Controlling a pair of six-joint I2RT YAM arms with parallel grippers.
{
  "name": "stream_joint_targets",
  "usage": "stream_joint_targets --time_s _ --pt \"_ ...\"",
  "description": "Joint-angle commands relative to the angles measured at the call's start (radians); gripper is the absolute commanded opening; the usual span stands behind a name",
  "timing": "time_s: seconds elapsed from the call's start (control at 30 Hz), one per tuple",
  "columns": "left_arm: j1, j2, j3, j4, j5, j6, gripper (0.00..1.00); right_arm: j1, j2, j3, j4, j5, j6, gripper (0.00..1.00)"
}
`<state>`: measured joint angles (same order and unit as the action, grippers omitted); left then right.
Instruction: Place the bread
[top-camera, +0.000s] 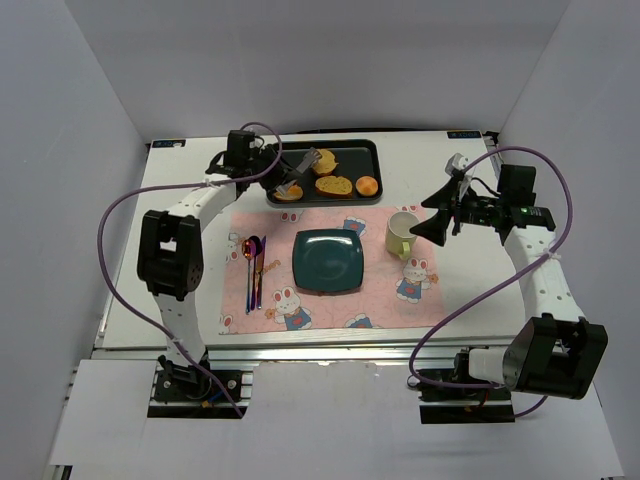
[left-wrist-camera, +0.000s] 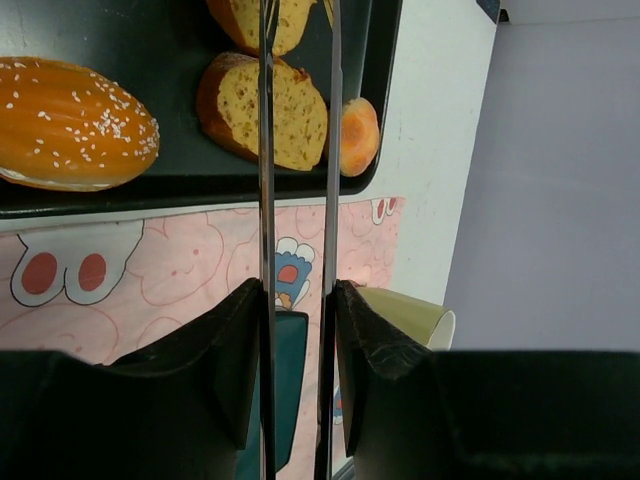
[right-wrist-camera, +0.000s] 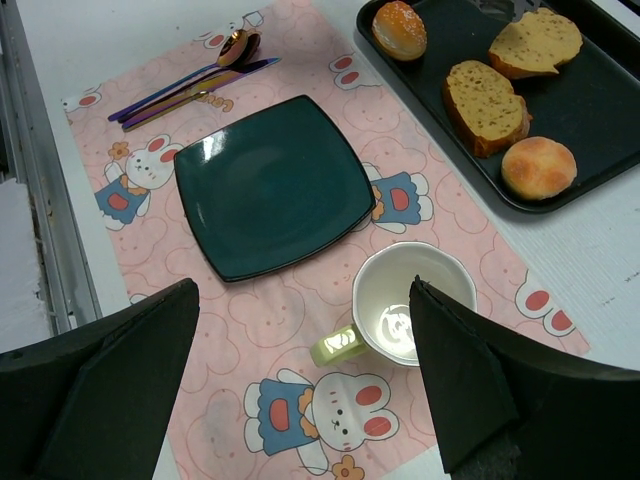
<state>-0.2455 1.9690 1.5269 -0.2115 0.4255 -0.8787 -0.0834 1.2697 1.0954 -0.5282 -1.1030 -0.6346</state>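
- Bread: I count 2 toasted slices, first slice (right-wrist-camera: 485, 100) and second slice (right-wrist-camera: 535, 40). Both lie side by side on the black tray (right-wrist-camera: 600, 110) at the far side of the table, well apart from the plate.
- Buns: 2, both on the same tray. The sesame bun (right-wrist-camera: 400, 28) is at its left end, the plain bun (right-wrist-camera: 538, 167) at its right end.
- 1 tray, 1 dark teal square plate (right-wrist-camera: 270, 185) mid-mat, 1 pale green mug (right-wrist-camera: 405, 300) just right of the plate.
- 1 pink placemat (right-wrist-camera: 220, 330) printed with rabbits.
- Cutlery (right-wrist-camera: 190, 85) sits left of the plate. I see 1 spoon plus thin iridescent pieces, and can't count those for sure.
- Left claw (left-wrist-camera: 297, 290): narrow gap, fingers pressed on both arms of 1 pair of metal tongs (left-wrist-camera: 265, 200). The tongs reach over the tray toward the second slice. I can't tell if the tips pinch it.
- Right claw (right-wrist-camera: 302, 285): spread wide, nothing in it, hanging above the mug side of the mat.
- Writing: small orange lettering on the mat beside the cutlery, too small to read.
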Motion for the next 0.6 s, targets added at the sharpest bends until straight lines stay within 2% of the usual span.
stream_joint_targets --time_s 0.0,0.2,0.57 --pt "-0.006 -0.016 0.084 -0.072 -0.034 0.037 0.44 -0.01 -0.017 -0.008 0.017 -0.026 0.001 0.89" --pt "-0.009 0.013 0.157 -0.179 -0.099 0.087 0.44 -0.013 -0.013 -0.008 0.019 -0.032 0.003 0.89" --pt "-0.026 0.085 0.223 -0.264 -0.133 0.121 0.44 -0.018 -0.012 -0.009 0.016 -0.034 0.0 0.89"
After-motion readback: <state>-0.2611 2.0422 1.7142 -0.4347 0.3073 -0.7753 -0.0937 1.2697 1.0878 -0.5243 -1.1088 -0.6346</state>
